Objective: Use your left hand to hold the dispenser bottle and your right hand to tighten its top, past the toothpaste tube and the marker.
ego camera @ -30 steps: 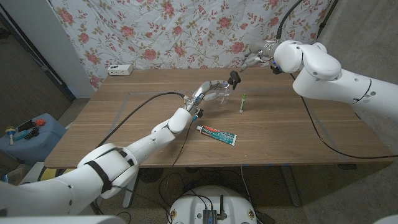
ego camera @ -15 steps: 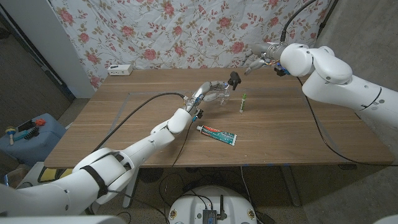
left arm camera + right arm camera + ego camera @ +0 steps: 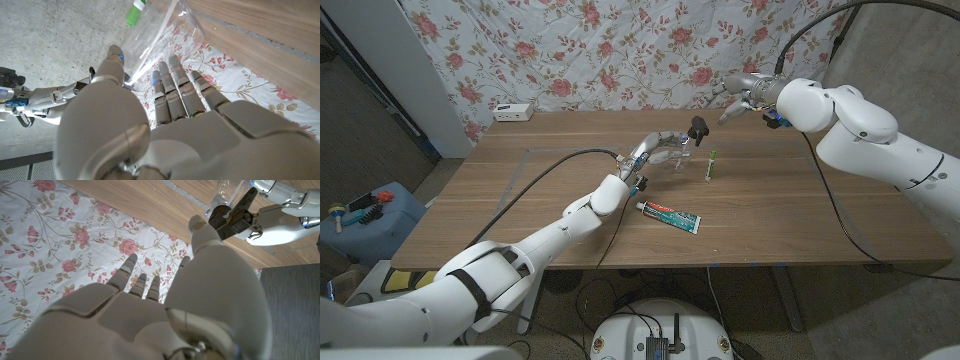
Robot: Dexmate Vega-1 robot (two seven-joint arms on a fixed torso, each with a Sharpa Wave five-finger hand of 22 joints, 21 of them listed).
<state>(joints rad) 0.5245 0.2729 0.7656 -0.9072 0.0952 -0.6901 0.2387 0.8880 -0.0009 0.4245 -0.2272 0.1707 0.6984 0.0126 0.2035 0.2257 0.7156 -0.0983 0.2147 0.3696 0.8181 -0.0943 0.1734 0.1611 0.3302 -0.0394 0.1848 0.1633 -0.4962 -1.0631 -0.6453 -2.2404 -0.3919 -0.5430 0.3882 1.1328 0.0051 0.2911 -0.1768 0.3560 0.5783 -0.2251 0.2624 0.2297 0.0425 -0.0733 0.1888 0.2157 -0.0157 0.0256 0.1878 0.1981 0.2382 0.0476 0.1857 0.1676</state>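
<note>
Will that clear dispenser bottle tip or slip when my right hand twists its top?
Probably light: the dispenser bottle looks clear and near empty. It is held off the table, tall and narrow with a black pump top, so it may tilt in the hand. The left hand around it should steady it, though smooth plastic may slip.

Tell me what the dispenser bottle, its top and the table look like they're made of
The dispenser bottle looks like clear glossy plastic: the table shows through it, and the left wrist view catches bright glints on its wall. Its top looks like black plastic, finish too small to judge. The table looks like brown wood or wood laminate, with visible grain and a dull sheen.
</note>
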